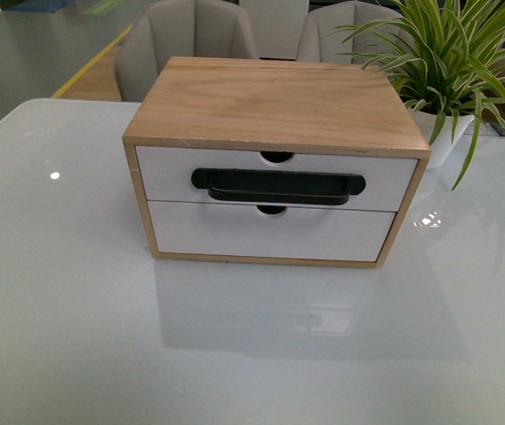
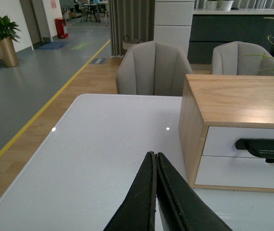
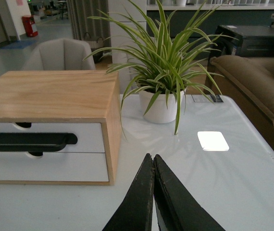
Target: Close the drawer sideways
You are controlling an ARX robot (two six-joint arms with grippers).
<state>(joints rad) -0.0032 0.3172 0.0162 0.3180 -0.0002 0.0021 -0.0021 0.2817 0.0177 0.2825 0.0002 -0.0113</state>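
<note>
Jaws on both our grippers are sitting pressed together, holding nothing: the left gripper [image 2: 155, 161] is hovering over the tabletop [image 1: 58, 301] off the cabinet's [image 1: 270, 102] left side, the right gripper [image 3: 153, 162] off its right side. The drawer [image 1: 275, 181], black handle [image 1: 276, 186] facing us, is lying flush in the cabinet between them, untouched.

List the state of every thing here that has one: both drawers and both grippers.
drawer: shut, its front level with the cabinet's edge.
lower drawer: shut, no handle.
left gripper: shut, empty, above the table and apart from the cabinet.
right gripper: shut, empty, above the table in front of cabinet and potted plant.
</note>
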